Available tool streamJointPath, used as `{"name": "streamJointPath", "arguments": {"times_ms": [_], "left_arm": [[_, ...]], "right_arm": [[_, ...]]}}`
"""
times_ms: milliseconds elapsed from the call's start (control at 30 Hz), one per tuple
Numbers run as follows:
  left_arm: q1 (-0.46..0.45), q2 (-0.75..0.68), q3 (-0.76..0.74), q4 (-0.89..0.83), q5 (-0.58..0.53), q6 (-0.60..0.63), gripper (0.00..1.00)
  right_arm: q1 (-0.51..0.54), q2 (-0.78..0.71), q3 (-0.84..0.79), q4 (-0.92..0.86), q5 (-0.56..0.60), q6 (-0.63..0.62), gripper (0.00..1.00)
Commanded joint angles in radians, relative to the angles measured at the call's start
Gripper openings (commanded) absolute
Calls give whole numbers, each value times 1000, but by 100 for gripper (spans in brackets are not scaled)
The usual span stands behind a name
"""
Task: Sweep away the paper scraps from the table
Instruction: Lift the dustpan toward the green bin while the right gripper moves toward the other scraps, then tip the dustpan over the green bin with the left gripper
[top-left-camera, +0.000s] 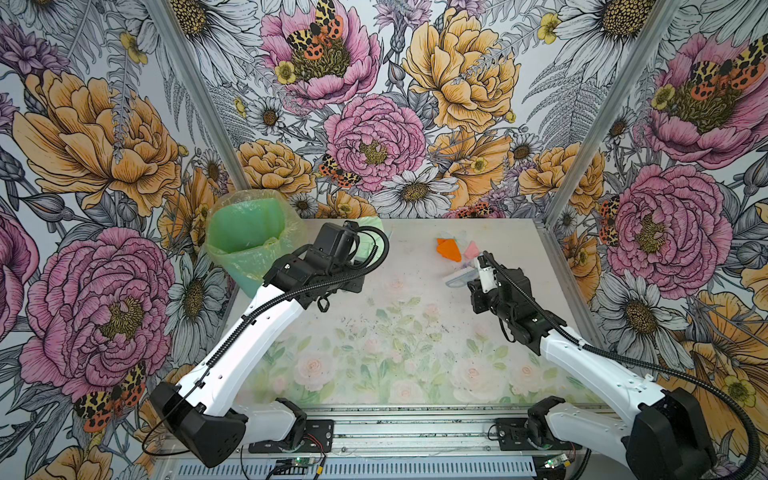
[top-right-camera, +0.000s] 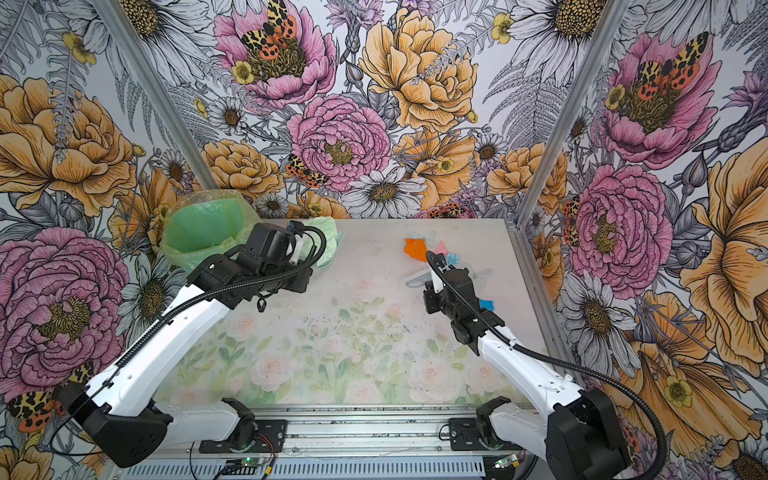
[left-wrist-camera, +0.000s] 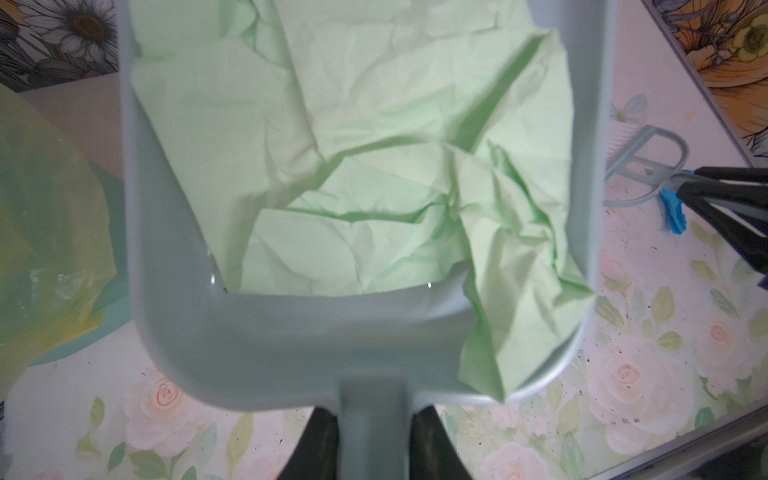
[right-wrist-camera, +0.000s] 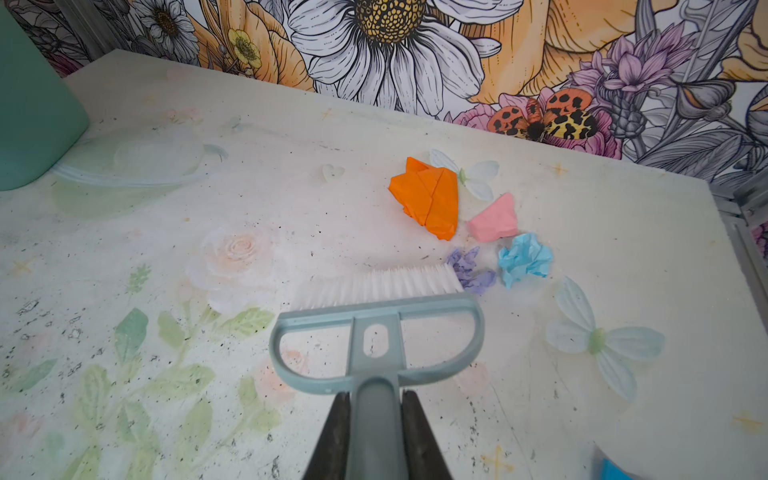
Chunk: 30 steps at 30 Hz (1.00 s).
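Four paper scraps (right-wrist-camera: 428, 199) lie just beyond the hand brush (right-wrist-camera: 376, 320); my right pincer (right-wrist-camera: 376, 399) clamps its handle, my left pincer (left-wrist-camera: 372, 415) grips the dustpan (left-wrist-camera: 291, 340).

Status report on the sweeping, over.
Left gripper shut on dustpan, pale green paper aboard. Right gripper shut on hand brush, bristles beside lilac scrap. Orange scrap, pink scrap, light blue scrap on table.

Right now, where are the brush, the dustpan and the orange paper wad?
brush (right-wrist-camera: 377, 376): right wrist view, where the handle meets the head.
dustpan (left-wrist-camera: 332, 332): left wrist view, bare back wall.
orange paper wad (right-wrist-camera: 428, 199): right wrist view, its folded middle.
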Motion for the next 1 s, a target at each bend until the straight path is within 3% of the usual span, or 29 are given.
{"name": "streamJointPath", "arguments": {"times_ms": [0, 200, 533, 967], "left_arm": [[53, -10, 65, -48, 24, 32, 0], [191, 23, 183, -70, 80, 41, 0], [426, 115, 366, -66, 289, -10, 0], [678, 172, 345, 39, 693, -130, 0]], "right_arm": [[-3, 7, 16, 14, -23, 5, 0], [-3, 43, 17, 20, -47, -1, 0], [-3, 90, 32, 41, -69, -5, 0], [-2, 68, -5, 54, -90, 7, 0]]}}
